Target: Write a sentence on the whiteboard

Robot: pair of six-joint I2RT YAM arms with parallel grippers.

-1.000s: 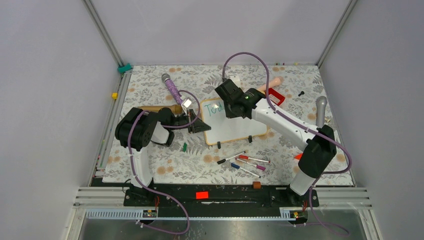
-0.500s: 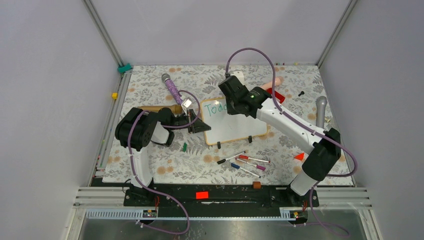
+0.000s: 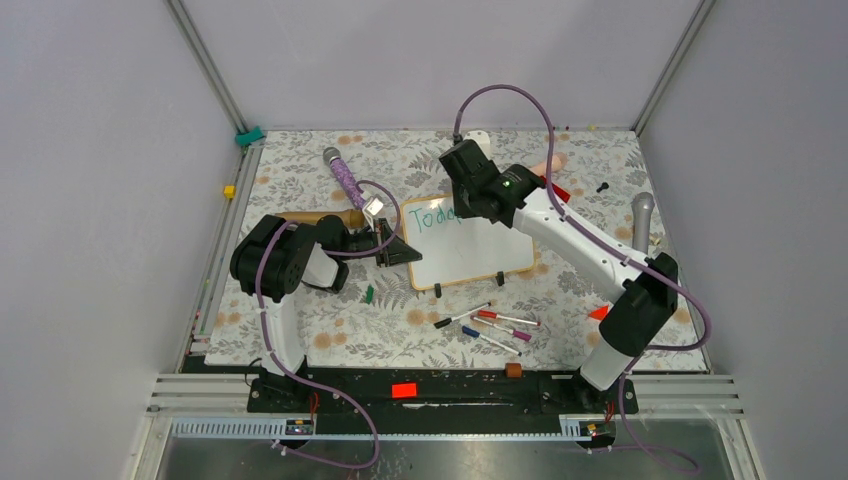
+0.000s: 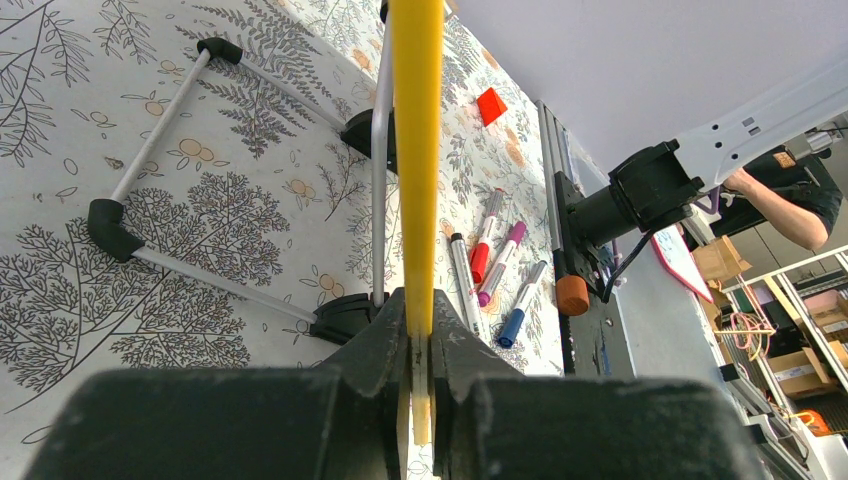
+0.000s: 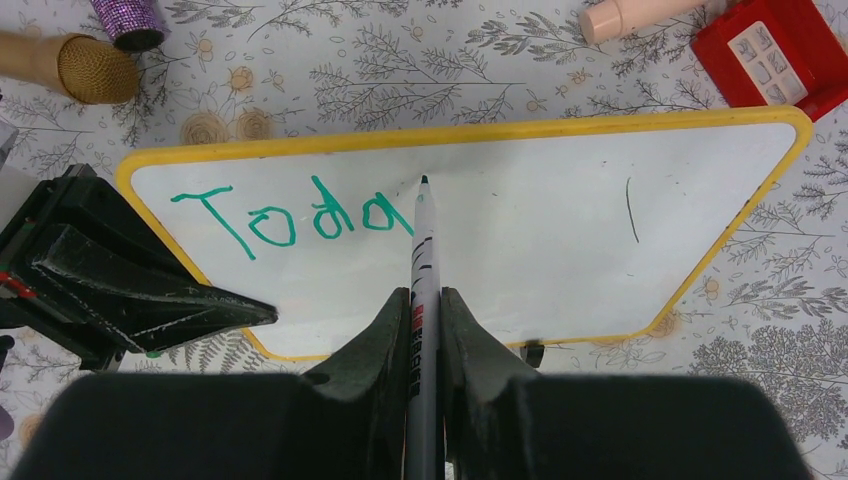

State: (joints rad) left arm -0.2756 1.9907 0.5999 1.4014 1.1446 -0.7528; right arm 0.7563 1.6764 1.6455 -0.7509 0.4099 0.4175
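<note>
Whiteboard [image 3: 470, 250] with a yellowish-tan frame sits at the middle of the floral table cover [image 3: 300, 320], between the two arms, its long sides running slightly askew to the table's near edge and its black clip feet along the near side. The left gripper [image 4: 418, 320] is closed tight on the board's left frame edge, the yellow strip pinched between both fingers and rising straight out of them in the left wrist view. The right gripper [image 5: 425, 298] is clamped on a green marker [image 5: 421, 250] that points out past the fingers, its tip touching the white surface near the board's upper edge, just to the right of the last letter. Of the sentence [image 5: 300, 218], only "Toda" stands in green on the board's upper left part; a thin dark stroke [image 5: 631, 210] marks the right part, well apart from the letters. Left of the board lies a gold-headed microphone; beyond the board's far edge lie a purple glittery one [image 3: 345, 180], a peach-coloured handle [image 5: 630, 15] and a red box [image 5: 785, 55]. A silver microphone [image 3: 641, 215] rests near the right arm. Several spare markers [image 3: 490, 325] lie in a loose cluster on the cover near the board's front edge, apart from it.
</note>
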